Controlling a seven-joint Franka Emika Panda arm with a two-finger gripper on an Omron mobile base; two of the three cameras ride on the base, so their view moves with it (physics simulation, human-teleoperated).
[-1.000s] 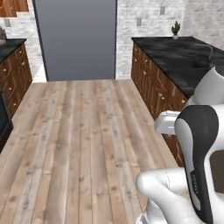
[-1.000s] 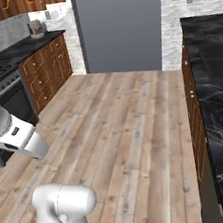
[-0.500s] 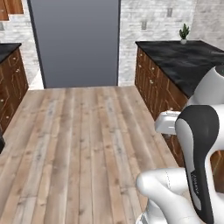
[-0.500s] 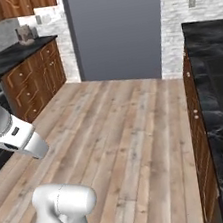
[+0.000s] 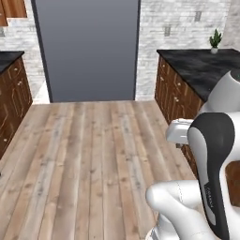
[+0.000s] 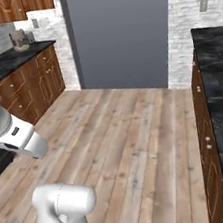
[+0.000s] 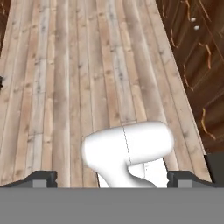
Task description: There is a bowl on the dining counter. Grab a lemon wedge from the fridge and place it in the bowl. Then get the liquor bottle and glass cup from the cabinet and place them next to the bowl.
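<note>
Fridge (image 5: 86,49) closer than before, doors closed.

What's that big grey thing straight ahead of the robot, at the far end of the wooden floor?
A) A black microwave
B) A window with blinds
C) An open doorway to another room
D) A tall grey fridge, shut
D: the fridge is a flat, tall grey closed front standing at the end of the wooden floor, between the brick walls.
</note>
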